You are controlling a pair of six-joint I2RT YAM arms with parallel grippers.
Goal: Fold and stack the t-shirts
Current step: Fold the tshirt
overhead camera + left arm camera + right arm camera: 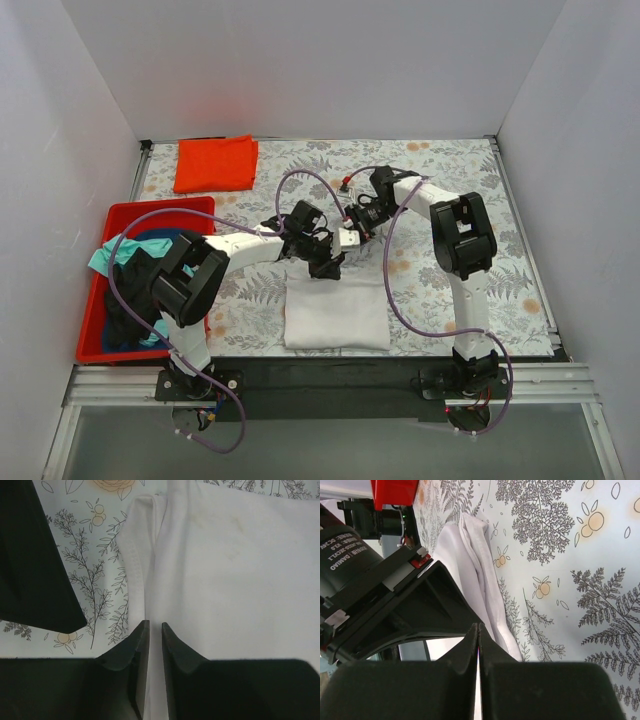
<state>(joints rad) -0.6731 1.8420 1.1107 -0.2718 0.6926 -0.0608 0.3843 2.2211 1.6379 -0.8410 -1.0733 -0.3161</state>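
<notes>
— What is the left claw [155, 625] doing?

— Pinching. Its jaws are standing a sliver apart, with the edge of the large white cloth t-shirt [240, 580] running into the slot. The right claw [478, 625] is pressing its jaws together close by. A hairline of white is showing between them, but I am judging it is holding nothing.

— Where is that shirt lying?

— Flat on the floral-covered desk [450, 170], in front of the arms, looking like a neat rectangle. Both claws are at its far edge.

— How far is the job getting on?

— Partway, I am guessing. The square-folded orange-red cloth t-shirt [215, 163] is sitting at the far left corner, well apart, and the white one is not resting on it yet.

— Anything waiting?

— The red plastic bin [160, 206] at the left is holding a crumpled heap: a teal cloth tee [100, 258] and a black cloth tee [125, 300], both unfolded.
</notes>
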